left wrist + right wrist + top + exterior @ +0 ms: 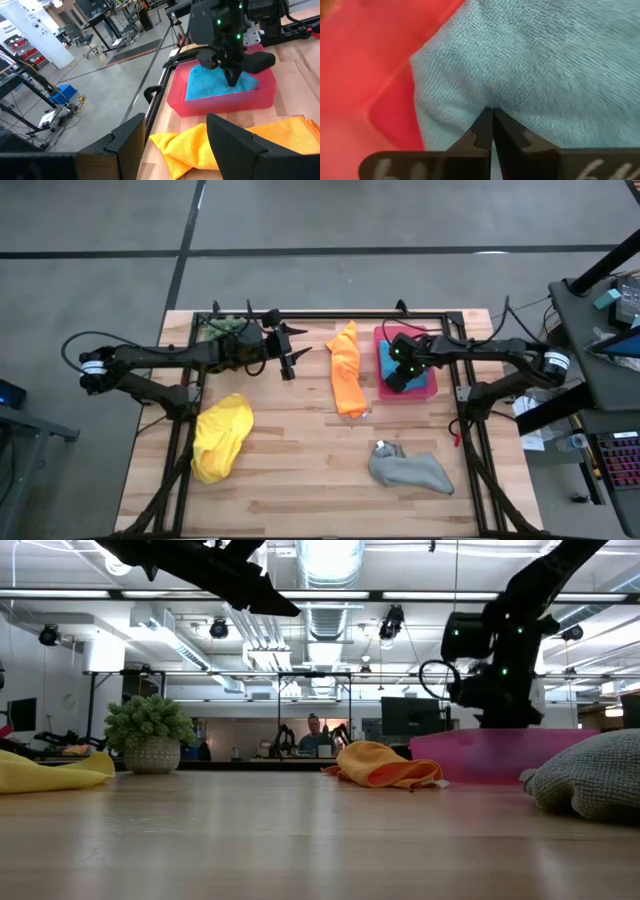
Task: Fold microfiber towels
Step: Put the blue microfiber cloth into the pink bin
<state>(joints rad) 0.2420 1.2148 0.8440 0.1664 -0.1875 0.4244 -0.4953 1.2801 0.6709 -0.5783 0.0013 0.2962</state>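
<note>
A blue towel point(385, 360) lies folded in the pink tray point(428, 390) at the far right. My right gripper point(492, 112) points steeply down into the tray, shut, its tips at the towel. An orange towel point(347, 375) lies crumpled on the table just left of the tray. A yellow towel point(222, 438) lies bunched at the near left. A grey towel point(410, 470) lies at the near right. My left gripper point(291, 352) hovers open above the far left of the table, pointing toward the orange towel point(200, 145), with nothing between its fingers. My right gripper touches the blue towel's top face point(492, 95) with its shut fingertips, close to one edge of the cloth. The fingers come from above, slanting steeply down. No cloth shows between them. The towel lies flat on the tray floor point(375, 65).
A spiky green plant in a pot point(222, 328) stands at the far left corner behind my left arm. A black frame rail point(330, 313) runs along the table's far edge. Bare wood lies in the middle, between the yellow and grey towels.
</note>
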